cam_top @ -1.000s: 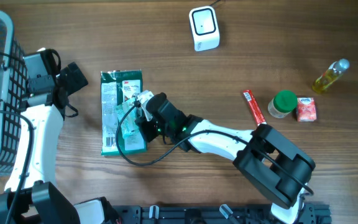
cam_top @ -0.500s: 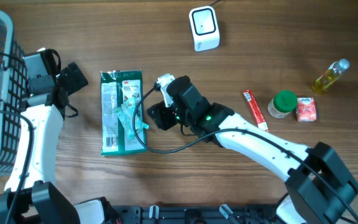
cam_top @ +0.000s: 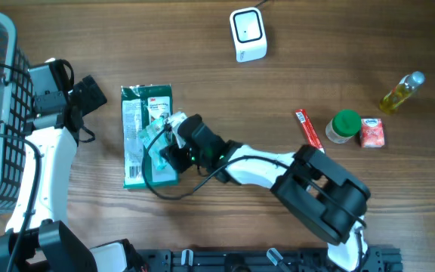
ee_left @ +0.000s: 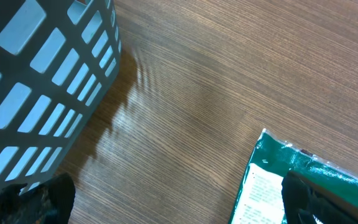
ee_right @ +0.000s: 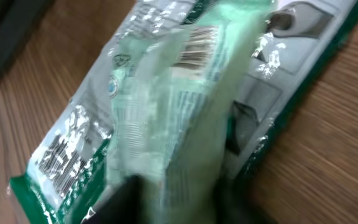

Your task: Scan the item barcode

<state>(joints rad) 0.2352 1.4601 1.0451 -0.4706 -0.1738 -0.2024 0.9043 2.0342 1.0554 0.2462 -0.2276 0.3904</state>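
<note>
While lying flat, green packet (cam_top: pixel 136 128) is presenting as light, floppy, slick: pinch an edge. Right gripper (cam_top: pixel 165 148) is hanging over it, closure untellable; left gripper (cam_top: pixel 93 92) is gaping empty.

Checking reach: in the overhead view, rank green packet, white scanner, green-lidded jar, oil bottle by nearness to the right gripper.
1. green packet, beneath the right gripper
2. white scanner, top centre
3. green-lidded jar, right
4. oil bottle, far right
</note>
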